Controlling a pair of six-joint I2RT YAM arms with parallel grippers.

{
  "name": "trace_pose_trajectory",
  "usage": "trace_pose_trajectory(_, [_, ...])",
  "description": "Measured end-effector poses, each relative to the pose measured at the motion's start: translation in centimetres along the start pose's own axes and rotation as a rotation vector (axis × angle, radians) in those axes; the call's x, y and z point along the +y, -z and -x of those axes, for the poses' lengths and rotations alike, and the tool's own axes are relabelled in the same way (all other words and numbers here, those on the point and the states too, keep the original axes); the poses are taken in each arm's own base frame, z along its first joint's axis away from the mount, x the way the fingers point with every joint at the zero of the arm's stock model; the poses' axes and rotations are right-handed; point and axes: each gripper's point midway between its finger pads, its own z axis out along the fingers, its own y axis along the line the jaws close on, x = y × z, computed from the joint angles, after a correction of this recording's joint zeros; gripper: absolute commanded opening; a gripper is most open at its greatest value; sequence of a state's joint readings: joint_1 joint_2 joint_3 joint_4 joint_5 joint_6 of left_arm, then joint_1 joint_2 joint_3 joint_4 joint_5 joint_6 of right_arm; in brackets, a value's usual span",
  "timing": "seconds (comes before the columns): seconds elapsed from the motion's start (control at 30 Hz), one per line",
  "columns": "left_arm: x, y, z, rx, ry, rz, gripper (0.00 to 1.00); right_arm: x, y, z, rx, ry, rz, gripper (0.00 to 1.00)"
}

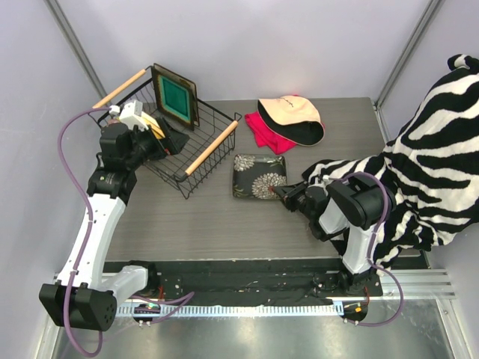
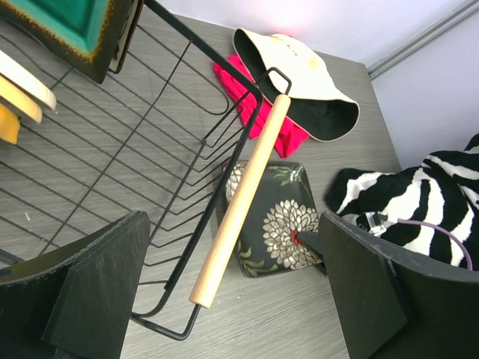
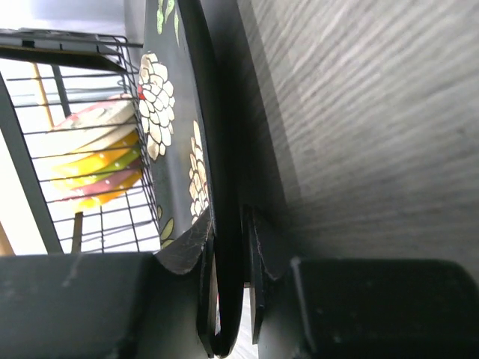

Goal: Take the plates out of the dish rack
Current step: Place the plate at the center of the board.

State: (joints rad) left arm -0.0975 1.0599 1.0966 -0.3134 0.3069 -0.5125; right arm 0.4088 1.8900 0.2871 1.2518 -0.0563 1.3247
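Note:
The black wire dish rack point(image 1: 203, 126) with two wooden handles sits at the back left. A square teal plate point(image 1: 176, 95) with a dark rim leans upright in it, and round plates point(image 3: 97, 158) in cream, yellow, green and pink are stacked on edge inside. My left gripper point(image 1: 166, 139) hangs open over the rack's near side with nothing between its fingers point(image 2: 97, 292). A dark square plate with cream flowers point(image 1: 254, 173) lies on the table just right of the rack. My right gripper point(image 1: 283, 193) is shut on that plate's near right edge point(image 3: 224, 247).
A cream-and-black cap point(image 1: 292, 116) rests on a pink cloth point(image 1: 263, 134) at the back middle. A zebra-striped cloth point(image 1: 426, 164) covers the right side, draped beside the right arm. The rack's right handle point(image 2: 239, 202) lies close to the floral plate.

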Motion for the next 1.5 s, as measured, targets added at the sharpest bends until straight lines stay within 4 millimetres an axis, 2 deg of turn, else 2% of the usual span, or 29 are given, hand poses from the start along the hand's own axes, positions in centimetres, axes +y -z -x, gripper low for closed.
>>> trace_pose_trajectory(0.23, [0.4, 0.0, -0.1, 0.004, -0.012, 0.014, 1.00, 0.3, -0.6, 0.1, -0.017, -0.005, 0.008, 0.01])
trace_pose_trajectory(0.5, [0.5, 0.0, -0.2, 0.008, -0.018, 0.021, 1.00, 0.6, -1.2, 0.3, -0.019, 0.008, 0.006, 0.36])
trace_pose_trajectory(0.73, [0.6, 0.0, -0.2, 0.006, -0.018, 0.025, 1.00, 2.4, -0.8, 0.7, -0.029, 0.019, 0.053, 0.66])
trace_pose_trajectory(1.17, [0.5, 0.1, -0.1, 0.000, -0.020, 0.023, 1.00, 2.8, 1.4, 2.2, -0.102, 0.065, -0.030, 0.71])
trace_pose_trajectory(1.33, [0.4, 0.3, 0.1, -0.006, -0.022, 0.023, 1.00, 1.9, 2.3, 3.0, -0.131, 0.132, -0.118, 0.75])
trace_pose_trajectory(1.5, [0.5, 0.4, 0.2, -0.011, -0.025, 0.027, 1.00, 0.9, 2.3, 3.3, -0.120, 0.193, -0.208, 0.76])
